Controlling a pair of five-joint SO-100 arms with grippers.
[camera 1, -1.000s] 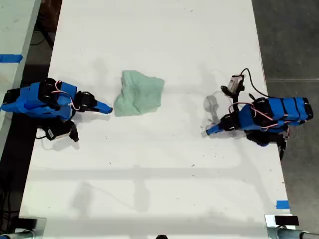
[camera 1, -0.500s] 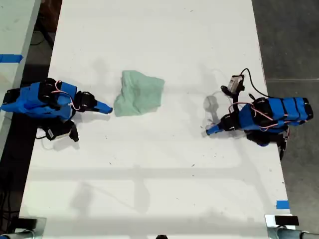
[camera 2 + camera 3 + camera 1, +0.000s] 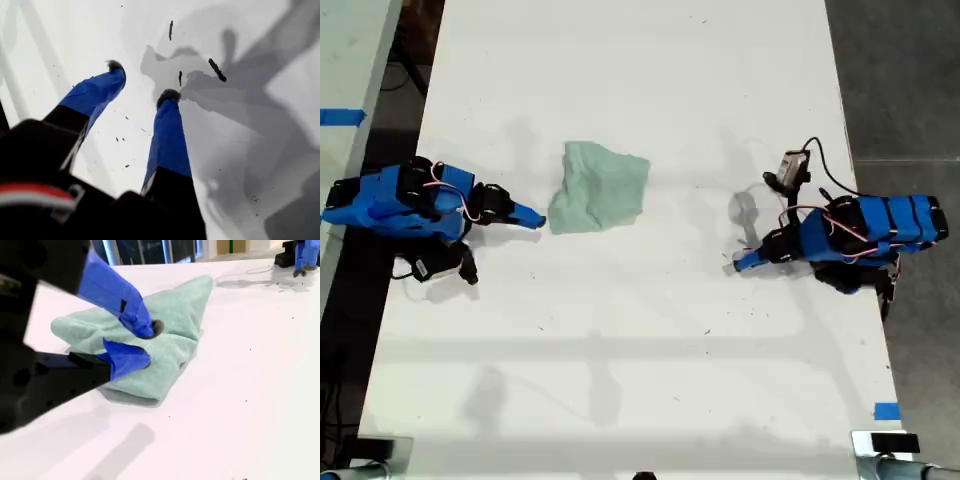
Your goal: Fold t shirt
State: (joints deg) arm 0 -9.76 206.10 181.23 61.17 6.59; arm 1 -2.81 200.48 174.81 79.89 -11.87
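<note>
Two claws stand empty, the first half open, the second nearly shut: your second claw [image 3: 538, 218] sits just beside the t shirt [image 3: 598, 188] at centre-left, your first claw [image 3: 735, 264] well apart on the bench [image 3: 650, 380].

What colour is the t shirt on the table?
Pale mint green, plain; the t shirt shows best in the second wrist view.

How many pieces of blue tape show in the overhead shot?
2: one blue tape strip on the side surface at the exterior view's left edge, another blue tape piece at the table's lower right corner.
</note>
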